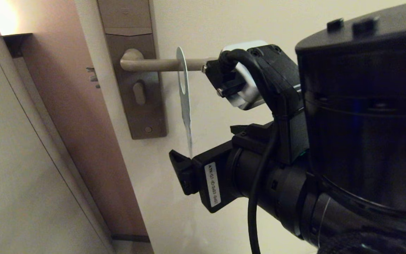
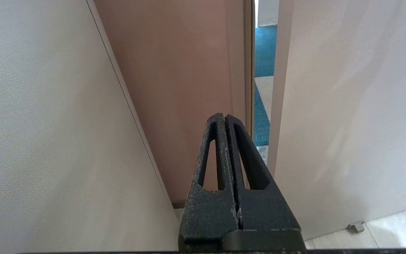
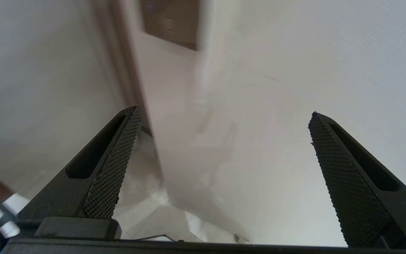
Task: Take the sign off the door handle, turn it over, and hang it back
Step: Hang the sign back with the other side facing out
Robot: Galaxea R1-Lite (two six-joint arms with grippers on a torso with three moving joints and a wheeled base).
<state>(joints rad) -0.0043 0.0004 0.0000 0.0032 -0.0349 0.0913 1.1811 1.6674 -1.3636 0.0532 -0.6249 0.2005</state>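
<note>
The sign [image 1: 184, 88] hangs edge-on from the door handle [image 1: 160, 65], a beige-grey lever on a tall brown lock plate [image 1: 143, 116]. The lever passes through the sign's oval hole, and the sign's lower tip points down just above my right gripper [image 1: 183, 171]. In the head view one black finger [image 1: 180, 173] shows just below and left of that tip. In the right wrist view my right gripper [image 3: 224, 113] is open wide, with only the pale door between its fingers. My left gripper [image 2: 224, 115] is shut on nothing, low down and facing the door's edge.
The pale door [image 1: 224, 28] stands ajar beside a brown frame [image 1: 65, 106], with a grey wall [image 1: 12, 158] and a lit wall lamp [image 1: 2, 17] to the left. Blue carpet [image 2: 264, 53] shows through the gap. A door stop [image 2: 356, 225] sits on the floor. The right wrist camera [image 1: 245, 74] covers the lever's tip.
</note>
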